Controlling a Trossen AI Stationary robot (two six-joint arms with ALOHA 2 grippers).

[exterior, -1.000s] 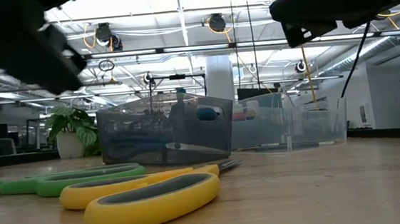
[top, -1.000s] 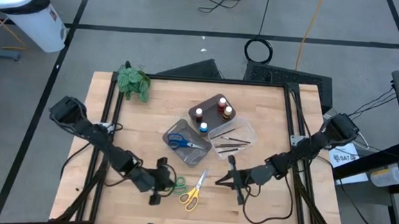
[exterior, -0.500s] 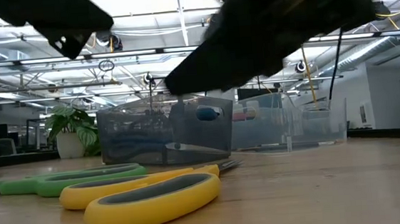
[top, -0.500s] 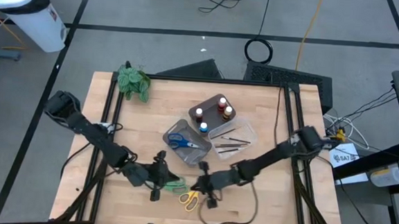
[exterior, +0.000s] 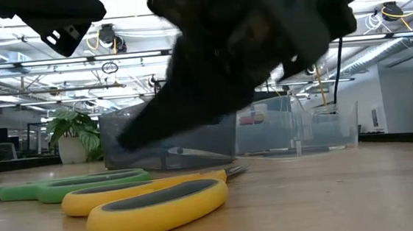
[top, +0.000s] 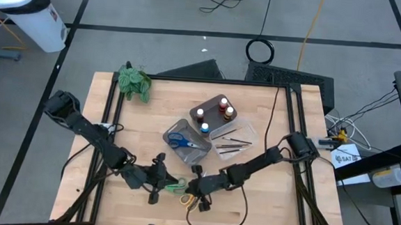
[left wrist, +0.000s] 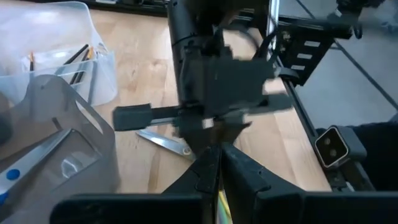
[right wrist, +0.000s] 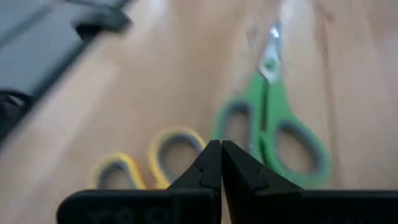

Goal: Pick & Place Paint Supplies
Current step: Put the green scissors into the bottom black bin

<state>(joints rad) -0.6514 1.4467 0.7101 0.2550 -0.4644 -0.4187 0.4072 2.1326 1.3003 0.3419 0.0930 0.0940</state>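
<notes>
Overhead, arms partly hide what the empty, closed right pincer (right wrist: 221, 163) faces: green scissors (right wrist: 280, 130).

From above, the right pincer (top: 197, 193) covers most of the yellow scissors (top: 187, 200), and the green scissors (top: 175, 188) show only partly beside the left pincer (top: 160, 182). In the low view a blurred dark arm blocks much of the grey tray (exterior: 170, 140). The brushes (top: 228, 143) are too small to count.
</notes>
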